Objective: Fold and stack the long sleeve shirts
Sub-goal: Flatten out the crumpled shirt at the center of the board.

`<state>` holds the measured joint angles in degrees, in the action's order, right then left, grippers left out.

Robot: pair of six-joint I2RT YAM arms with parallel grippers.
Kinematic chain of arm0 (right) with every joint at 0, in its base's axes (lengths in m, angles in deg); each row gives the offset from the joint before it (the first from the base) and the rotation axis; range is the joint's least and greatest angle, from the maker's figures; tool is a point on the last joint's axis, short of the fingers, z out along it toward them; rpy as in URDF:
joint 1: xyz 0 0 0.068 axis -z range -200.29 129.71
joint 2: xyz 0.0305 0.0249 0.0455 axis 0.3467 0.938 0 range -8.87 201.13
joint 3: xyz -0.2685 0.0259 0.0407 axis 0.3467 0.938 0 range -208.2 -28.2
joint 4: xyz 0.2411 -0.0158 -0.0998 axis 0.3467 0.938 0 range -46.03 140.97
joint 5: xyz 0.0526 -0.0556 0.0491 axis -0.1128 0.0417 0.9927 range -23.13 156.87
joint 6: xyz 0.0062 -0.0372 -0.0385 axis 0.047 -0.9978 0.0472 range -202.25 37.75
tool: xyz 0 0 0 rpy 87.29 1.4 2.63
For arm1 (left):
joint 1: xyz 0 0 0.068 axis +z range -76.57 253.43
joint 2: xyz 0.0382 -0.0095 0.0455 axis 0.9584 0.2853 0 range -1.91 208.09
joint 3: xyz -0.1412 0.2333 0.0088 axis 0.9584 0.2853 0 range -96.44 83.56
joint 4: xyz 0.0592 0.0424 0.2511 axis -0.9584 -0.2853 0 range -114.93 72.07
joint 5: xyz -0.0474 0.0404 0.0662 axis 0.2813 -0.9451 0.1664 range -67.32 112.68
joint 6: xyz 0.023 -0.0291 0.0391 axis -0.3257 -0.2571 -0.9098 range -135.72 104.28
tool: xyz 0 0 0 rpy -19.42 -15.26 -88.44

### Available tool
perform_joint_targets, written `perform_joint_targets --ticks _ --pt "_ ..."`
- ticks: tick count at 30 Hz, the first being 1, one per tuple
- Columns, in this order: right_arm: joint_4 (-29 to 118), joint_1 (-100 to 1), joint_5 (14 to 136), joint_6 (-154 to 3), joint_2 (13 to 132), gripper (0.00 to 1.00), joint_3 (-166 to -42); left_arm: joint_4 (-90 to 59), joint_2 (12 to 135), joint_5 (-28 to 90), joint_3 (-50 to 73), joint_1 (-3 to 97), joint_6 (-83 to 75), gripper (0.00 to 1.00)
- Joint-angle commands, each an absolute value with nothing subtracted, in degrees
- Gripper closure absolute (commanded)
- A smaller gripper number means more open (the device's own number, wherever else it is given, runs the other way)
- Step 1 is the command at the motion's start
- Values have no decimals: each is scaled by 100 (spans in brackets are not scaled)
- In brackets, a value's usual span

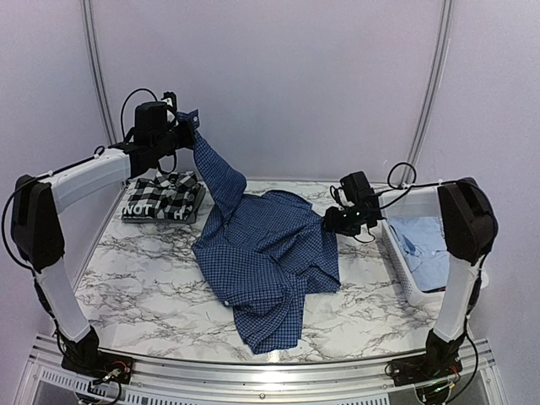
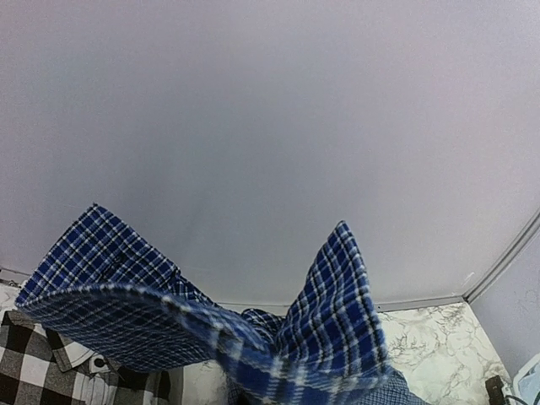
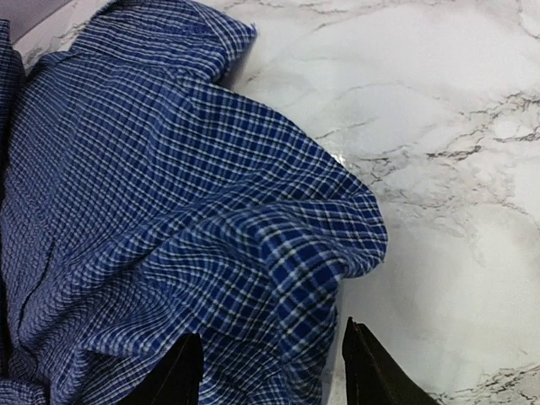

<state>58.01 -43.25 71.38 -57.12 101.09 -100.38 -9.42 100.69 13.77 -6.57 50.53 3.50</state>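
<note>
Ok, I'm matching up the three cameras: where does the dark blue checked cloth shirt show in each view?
Top external: the dark blue checked shirt is spread mid-table, with one part raised toward the upper left.
Left wrist: it hangs in folds across the bottom of the picture.
Right wrist: it fills the left half.
Shared landmark: the white marble tabletop.

Blue shirt (image 1: pixel 270 261) sprawled mid-table, bare marble (image 1: pixel 143 295) front-left, basket (image 1: pixel 405 278) along right edge

White arm links (image 1: pixel 84 179), black joint housings (image 1: pixel 34 224), looping black cables (image 1: pixel 135 93), black tool fingers (image 3: pixel 179 378)
</note>
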Motion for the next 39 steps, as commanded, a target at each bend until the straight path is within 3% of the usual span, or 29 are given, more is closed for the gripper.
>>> perform_joint_targets --ticks 1,3,7,23,32,36,39 --pt "5653 -4333 6749 -5725 10487 53 -10338 -1061 9786 1491 -746 5231 265 100" --pt "5672 -4318 6714 -5712 10586 63 -10455 -1108 9797 1521 -785 5314 257 100" --pt "5978 -4286 6173 -5772 10706 99 -10947 -1152 9803 1538 -820 5498 254 100" --pt "7619 -3550 5219 -6729 11944 100 -13823 -1256 9975 1578 -475 6557 478 100" --pt "7749 -3522 5100 -6807 12286 99 -14122 -1360 10139 1529 -243 6884 486 100" --pt "7792 -3435 5037 -6827 12311 94 -14155 -1475 10257 1524 -326 7083 508 100" --pt "7869 -3399 5128 -6848 12287 81 -14203 -1627 10420 1734 -581 7195 531 100"
